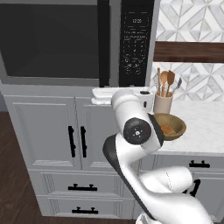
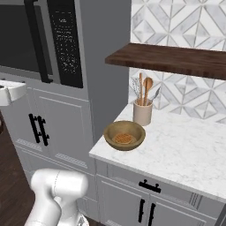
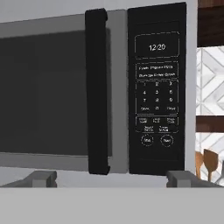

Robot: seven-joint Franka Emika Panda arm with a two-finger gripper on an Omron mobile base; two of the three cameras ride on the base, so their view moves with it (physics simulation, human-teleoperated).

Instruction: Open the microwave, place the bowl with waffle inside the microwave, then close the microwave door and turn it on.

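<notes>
Hand view: microwave [image 3: 65, 100] fills the frame ahead, door [image 3: 43, 96] shut, its black bar handle [image 3: 96, 92] standing upright just left of the keypad panel [image 3: 156, 92]. Clock display lit. Gripper [image 3: 109, 178] faces the handle from a little below; jaws spread as wide as they go, nothing between them, not touching the handle.

Right base view: bowl with waffle [image 2: 124, 136] sits on the marble surface [image 2: 185, 154], near its left front corner, just in front of the crock of wooden spoons [image 2: 142, 110]. Untouched; well apart from the gripper.

Left base view: the arm hides part of the bowl, so the hand's exact gap to the handle is hard to judge; it looks short of contact.

Step in hand, by my reading: approach to the handle, door not yet opened.

Risks:
- Jaws close beside the bar, not around it: grip misses or slips off.
- Drift to the right: a fingertip presses the keypad.
- A straight pull against the hinge arc could drag the jaws off the handle.
</notes>
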